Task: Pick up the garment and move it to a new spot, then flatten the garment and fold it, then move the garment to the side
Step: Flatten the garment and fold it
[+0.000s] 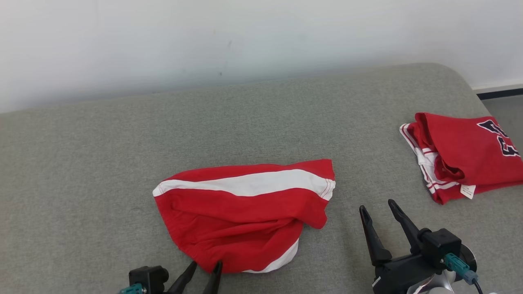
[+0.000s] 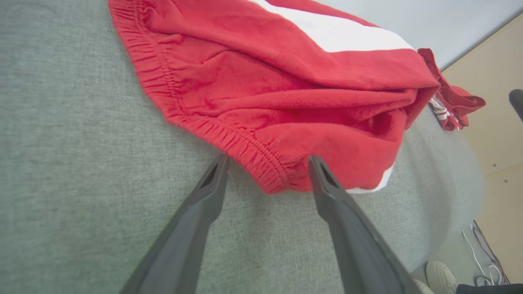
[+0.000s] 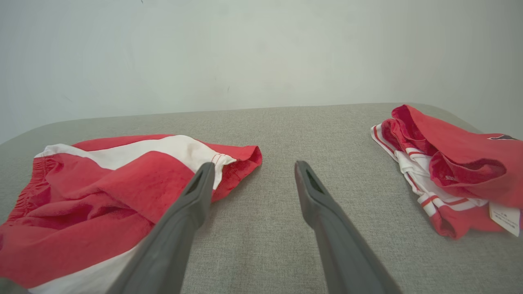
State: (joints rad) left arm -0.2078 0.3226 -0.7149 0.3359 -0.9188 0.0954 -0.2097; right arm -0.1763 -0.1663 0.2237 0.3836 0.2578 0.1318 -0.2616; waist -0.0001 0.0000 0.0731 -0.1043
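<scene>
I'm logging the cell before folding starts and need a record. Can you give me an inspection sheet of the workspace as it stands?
Surface: grey fabric pad, carrying two garments.
Job's things: red shorts with white stripes, crumpled, mid-surface.
Clutter: folded red garment with dark lettering, near the pad's right edge, apart from the shorts.
Grippers: left gripper open, fingers either side of the shorts' elastic waistband; right gripper open, empty, between the two garments.
Cables: loose cables on the floor.
Surroundings: white wall behind; grey floor; a white shoe beside the pad.
</scene>
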